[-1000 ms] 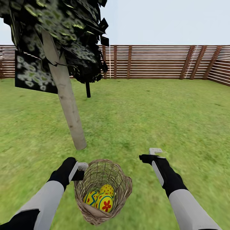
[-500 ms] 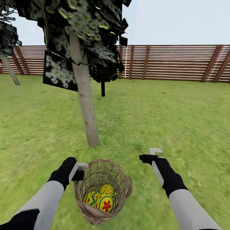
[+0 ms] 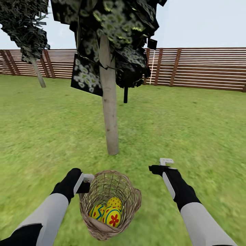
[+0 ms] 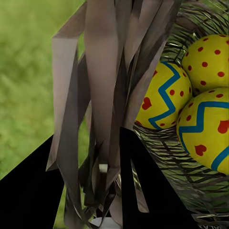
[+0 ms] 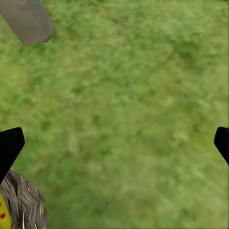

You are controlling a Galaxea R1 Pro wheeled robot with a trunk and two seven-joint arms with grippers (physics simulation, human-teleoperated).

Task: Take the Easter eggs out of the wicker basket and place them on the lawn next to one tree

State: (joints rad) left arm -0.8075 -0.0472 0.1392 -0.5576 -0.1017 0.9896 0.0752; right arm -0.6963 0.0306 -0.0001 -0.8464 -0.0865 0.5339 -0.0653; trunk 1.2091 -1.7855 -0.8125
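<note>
The brown wicker basket hangs low in front of me, over the lawn. My left gripper is shut on its rim. Inside lie the three Easter eggs: a red-dotted one and two with blue zigzags. The left wrist view shows the eggs close up behind the weave, which the left gripper pinches. My right gripper hovers open to the basket's right, holding nothing. The pale tree trunk stands straight ahead, just beyond the basket. In the right wrist view the trunk's foot and the basket's edge show, with the open right gripper over grass.
A brown slat fence closes the far side of the garden. A second pale-trunked tree leans at the far left, and a thin dark stem stands behind the near tree. Open grass spreads on both sides of the trunk.
The view has swung left, so the trunk now appears centred ahead instead of at the left, and a second tree has come into sight. Arms, basket and eggs keep their places.
</note>
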